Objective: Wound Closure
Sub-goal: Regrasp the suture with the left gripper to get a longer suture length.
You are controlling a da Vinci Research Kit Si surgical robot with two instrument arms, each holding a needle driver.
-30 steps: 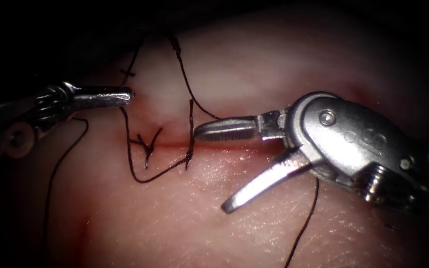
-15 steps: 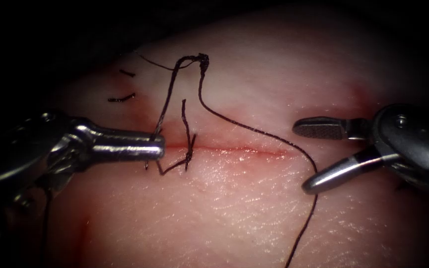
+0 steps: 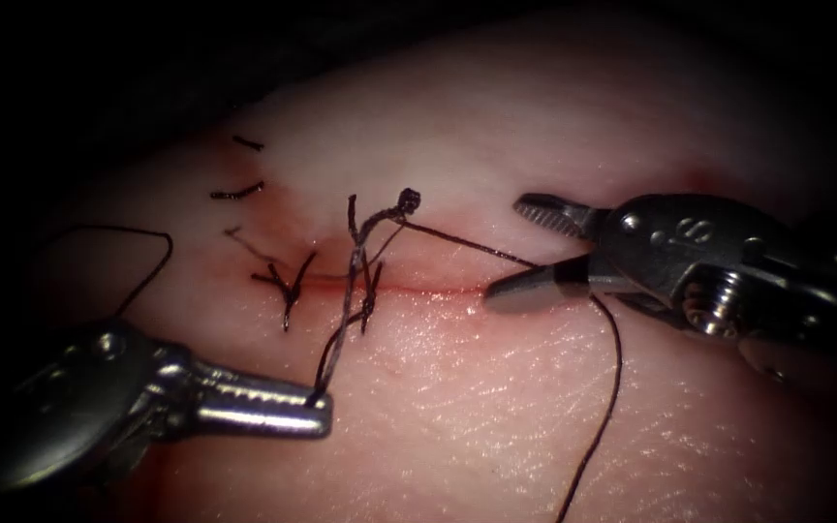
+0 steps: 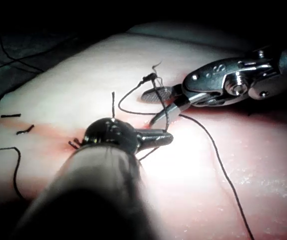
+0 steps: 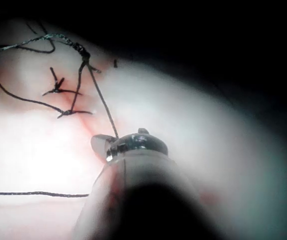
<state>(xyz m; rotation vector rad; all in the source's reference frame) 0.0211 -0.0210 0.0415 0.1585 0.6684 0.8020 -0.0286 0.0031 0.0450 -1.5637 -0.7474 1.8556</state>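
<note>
**Observer:** Your left tool [image 3: 320,412] has dropped away from the cut [image 3: 438,289] and toward you. It drew its strand of thread [image 3: 341,329] with it, and the knot [image 3: 405,201] has come down closer to the cut. Your right tool [image 3: 506,250] has moved in from the right.

**Operator:** What does each one hold?

**Observer:** Your left tool's jaws are clamped together on the thread at their very tip. From there the strand rises up and away, a little to that tool's right, crosses the cut and reaches the knot. Your right tool's jaws stand apart and grip nothing.

**Operator:** And the other strand?

**Observer:** That is the relation to watch. It leaves the knot and runs straight toward your right tool, nearly in line with its jaws. It passes into the gap between them, then falls away beneath the tool across the tissue [image 3: 496,387]. The knot lies just ahead of those open tips. Your right tool is much the nearer to it, while your left is well back.

**Operator:** The needle?

**Observer:** Where it lies I cannot tell. An earlier stitch [image 3: 288,286] sits on the cut beyond your left tool's tip and to its left. Cut ends of thread [image 3: 237,192] lie farther off.
</note>
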